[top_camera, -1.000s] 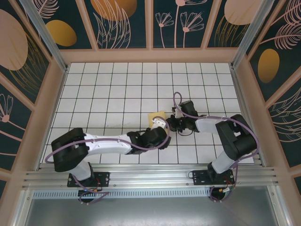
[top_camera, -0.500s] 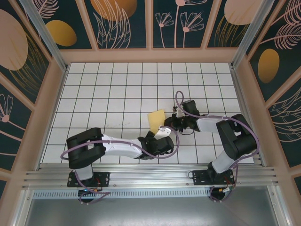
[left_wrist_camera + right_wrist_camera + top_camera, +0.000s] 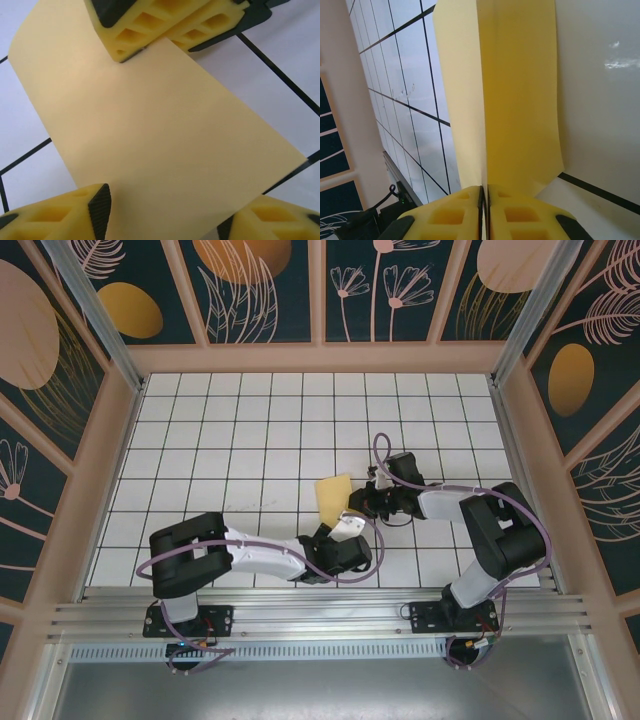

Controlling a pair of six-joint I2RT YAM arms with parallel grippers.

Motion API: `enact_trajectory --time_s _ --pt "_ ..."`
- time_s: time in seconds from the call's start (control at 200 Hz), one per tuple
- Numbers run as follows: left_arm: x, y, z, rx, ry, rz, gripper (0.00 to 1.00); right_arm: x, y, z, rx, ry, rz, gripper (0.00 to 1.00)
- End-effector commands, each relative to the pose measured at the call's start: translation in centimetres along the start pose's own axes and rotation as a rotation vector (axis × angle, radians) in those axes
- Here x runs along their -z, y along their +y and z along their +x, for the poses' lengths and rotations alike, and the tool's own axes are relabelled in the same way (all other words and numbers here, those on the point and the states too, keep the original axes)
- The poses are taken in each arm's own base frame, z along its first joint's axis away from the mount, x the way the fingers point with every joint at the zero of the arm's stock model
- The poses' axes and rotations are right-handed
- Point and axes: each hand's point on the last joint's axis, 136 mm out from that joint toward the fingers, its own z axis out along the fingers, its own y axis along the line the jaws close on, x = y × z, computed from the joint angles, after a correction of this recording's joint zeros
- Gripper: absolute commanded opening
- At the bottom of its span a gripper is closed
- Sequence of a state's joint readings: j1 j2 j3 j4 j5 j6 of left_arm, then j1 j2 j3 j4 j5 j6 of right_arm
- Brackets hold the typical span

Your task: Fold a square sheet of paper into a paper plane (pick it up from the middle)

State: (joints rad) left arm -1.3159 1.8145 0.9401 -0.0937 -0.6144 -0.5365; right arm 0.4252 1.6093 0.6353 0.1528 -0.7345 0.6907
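— Paper first: where do we have the square sheet of paper?

— Near the middle of the bench, a little to the right, between our two arms. It shows as a narrow yellow shape. From the right wrist we see a straight line running down its length, either a crease or one layer lying over another; we cannot tell which.

— And the right pincer?

— Its pads are pressed together on the sheet's right edge. The left wrist view shows those same fingers biting the far edge.

— Our left pincer?

— It stands apart, one pad on either side of the near edge, with nothing clamped.

— How do we judge the sheet will handle?

— We expect it to be very light, thin and limp. It bows where nothing holds it, so one grip will probably let it sag or swing. It should crease at any hard pinch, and a stray crease would likely spoil the plane.

— So where do we take hold?

— On the near edge, opposite the right pincer's grip. We close flat and only on the margin, so the sheet is stretched between two points rather than crumpled.
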Motion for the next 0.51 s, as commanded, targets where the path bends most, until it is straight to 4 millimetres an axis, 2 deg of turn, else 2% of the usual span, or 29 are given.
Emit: enact_trajectory --time_s 0.0,0.125,0.25,0.355,0.5 --pt "0.95 0.80 -1.02 0.048 -0.052 -0.014 0.51 0.18 0.15 -0.40 -0.006 -0.012 -0.011 0.14" --pt "1.35 0.95 -1.09 0.062 -0.064 0.001 0.42 0.22 -0.11 -0.40 -0.007 -0.017 0.001 0.16" --pt "1.56 0.84 -1.09 0.066 -0.065 0.020 0.38 0.22 -0.30 -0.36 -0.011 -0.017 0.007 0.17" --pt "1.60 0.69 -1.08 0.065 -0.065 0.029 0.25 0.26 -0.50 -0.36 -0.011 -0.021 0.017 0.17" --pt "1.62 0.34 -0.88 0.059 -0.059 0.054 0.18 0.34 -0.64 -0.43 -0.013 -0.027 0.024 0.18"
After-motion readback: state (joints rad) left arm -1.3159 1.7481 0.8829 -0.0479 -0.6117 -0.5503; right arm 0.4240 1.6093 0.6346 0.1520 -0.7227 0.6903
